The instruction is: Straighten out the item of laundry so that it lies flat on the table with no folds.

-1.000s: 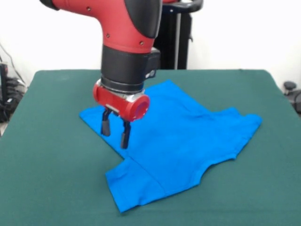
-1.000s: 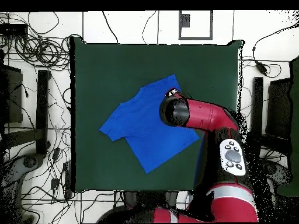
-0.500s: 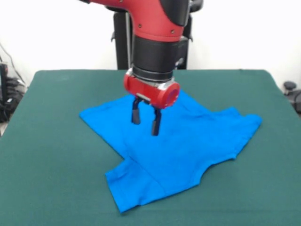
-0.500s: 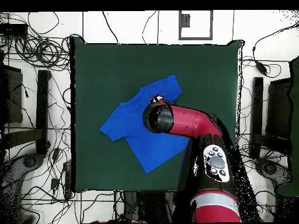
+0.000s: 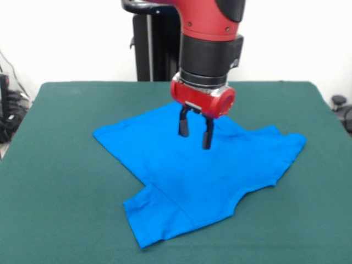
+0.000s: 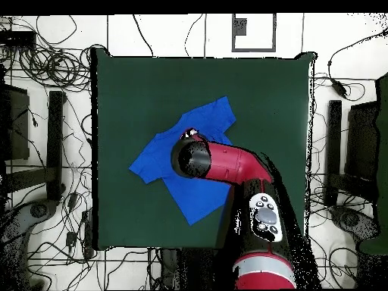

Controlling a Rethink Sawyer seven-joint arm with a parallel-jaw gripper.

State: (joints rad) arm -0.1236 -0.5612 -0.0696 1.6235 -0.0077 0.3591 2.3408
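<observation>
**Over mid-table: claw open above shirt**

At 6 o'clock in the front view, the sleeve nearest the camera shows a crease line where it meets the body. T-shirt (image 5: 192,176) lies spread near the middle of the table (image 5: 49,181), turned diagonally to its edges, second sleeve out toward 3 o'clock. Gripper (image 5: 196,132) hangs over the shirt's middle, fingers (image 5: 183,125) spread apart, holding nothing; contact with the cloth is unclear. Arm (image 6: 227,163) covers the shirt's middle in the overhead view.
</observation>
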